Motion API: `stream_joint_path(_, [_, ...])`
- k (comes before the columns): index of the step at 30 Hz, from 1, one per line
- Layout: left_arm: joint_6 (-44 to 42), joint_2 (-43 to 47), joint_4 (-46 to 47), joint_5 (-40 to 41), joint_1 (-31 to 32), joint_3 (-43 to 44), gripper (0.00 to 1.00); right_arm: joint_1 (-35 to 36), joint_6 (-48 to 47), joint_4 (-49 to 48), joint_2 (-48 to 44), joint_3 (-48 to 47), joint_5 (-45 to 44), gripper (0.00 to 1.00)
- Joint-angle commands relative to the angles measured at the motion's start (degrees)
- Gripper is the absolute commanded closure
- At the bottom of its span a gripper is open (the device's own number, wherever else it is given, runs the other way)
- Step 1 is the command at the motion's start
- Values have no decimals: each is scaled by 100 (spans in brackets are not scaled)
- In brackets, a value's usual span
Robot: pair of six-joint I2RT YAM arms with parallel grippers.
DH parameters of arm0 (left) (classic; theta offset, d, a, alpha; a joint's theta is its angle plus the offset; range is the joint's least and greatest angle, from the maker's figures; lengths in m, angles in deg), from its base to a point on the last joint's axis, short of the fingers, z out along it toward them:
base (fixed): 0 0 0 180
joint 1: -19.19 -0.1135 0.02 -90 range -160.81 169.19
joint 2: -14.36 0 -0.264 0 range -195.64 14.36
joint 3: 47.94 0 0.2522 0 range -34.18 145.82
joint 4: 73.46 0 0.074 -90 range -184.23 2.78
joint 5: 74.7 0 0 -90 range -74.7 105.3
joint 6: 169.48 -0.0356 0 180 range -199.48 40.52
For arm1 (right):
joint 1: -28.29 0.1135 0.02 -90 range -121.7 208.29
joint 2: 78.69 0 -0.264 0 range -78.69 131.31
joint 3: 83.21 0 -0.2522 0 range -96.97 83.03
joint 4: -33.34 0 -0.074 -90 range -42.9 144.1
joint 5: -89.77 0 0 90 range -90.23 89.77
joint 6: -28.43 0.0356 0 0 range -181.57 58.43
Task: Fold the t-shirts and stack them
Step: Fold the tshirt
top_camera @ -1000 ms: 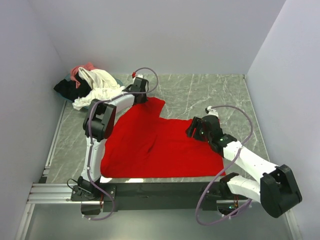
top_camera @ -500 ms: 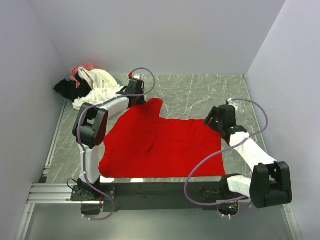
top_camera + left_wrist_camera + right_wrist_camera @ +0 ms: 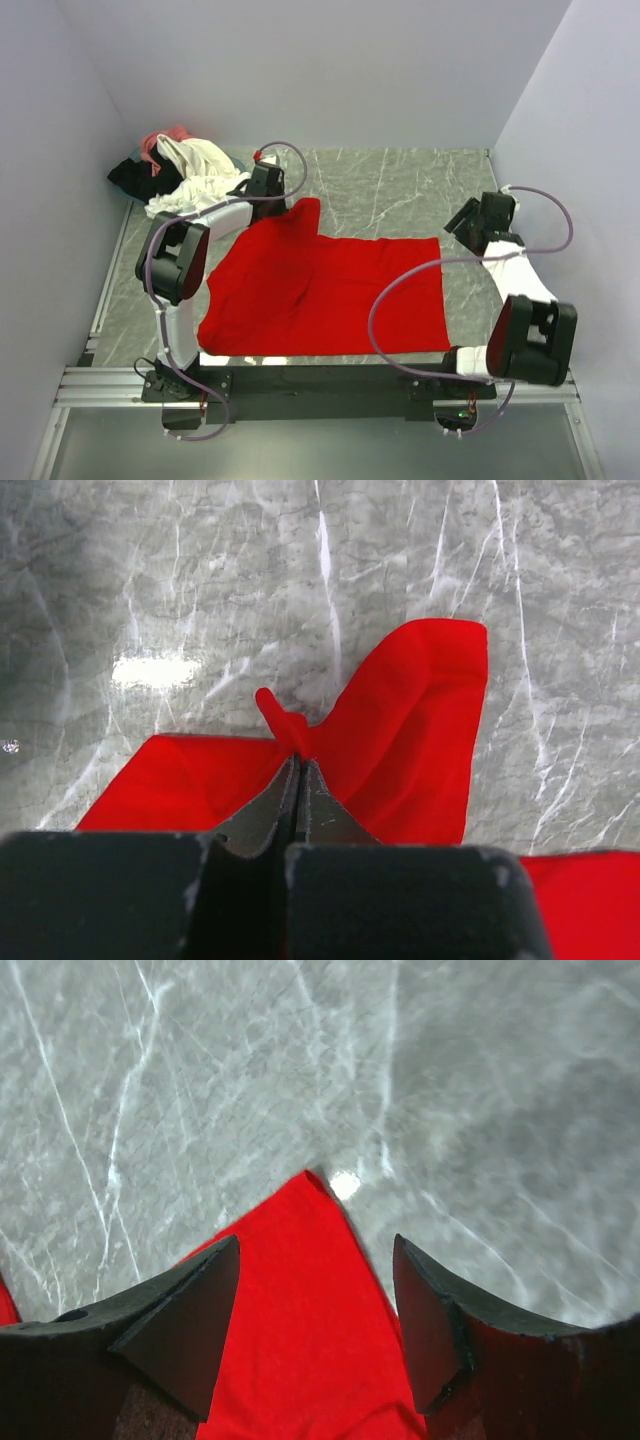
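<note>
Left gripper (image 3: 298, 760), seen from its own wrist camera, is pinched fully shut on a small fold of the red t-shirt (image 3: 330, 290). A little nub of red cloth pokes out past the closed fingertips. The pinch sits where the shirt's far-left sleeve (image 3: 420, 730) joins the body, and the sleeve lies spread on the table just beyond and to the right of the fingertips.

The red t-shirt is laid out wide and mostly flat, with a few soft creases across its middle. Its near hem runs close along the front edge of the grey marble-patterned table (image 3: 400, 185), just ahead of the two arm bases.

The right gripper (image 3: 316, 1245) is over the shirt's far-right corner with its jaws standing wide apart and nothing between them in a grip. In the right wrist view the pointed red corner lies flat on the table in the gap between the two dark fingers (image 3: 190, 1310). The fingers do not touch the cloth.

Beyond the red t-shirt's far-left corner, near the sleeve, is a loose heap of other shirts. A cream-white t-shirt (image 3: 200, 175) lies crumpled nearest the red one, a black t-shirt (image 3: 135, 178) is on the heap's left side, and a pink t-shirt (image 3: 165, 138) shows at its back.
</note>
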Motion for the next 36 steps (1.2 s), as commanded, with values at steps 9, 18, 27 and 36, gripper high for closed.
stream_joint_path(9, [-17, 409, 371, -252, -283, -252, 99, 4, 152, -236, 1819, -889, 794, 36])
stream_joint_path(18, [27, 462, 406, -375, -415, -340, 99, 39, 284, -376, 2277, -1056, 750, 37])
stream_joint_path(27, [36, 497, 415, -393, -432, -402, 99, 189, 372, -465, 2585, -1100, 758, 41])
stream_joint_path(36, [53, 541, 424, -428, -441, -419, 99, 215, 293, -342, 2576, -1118, 653, 53])
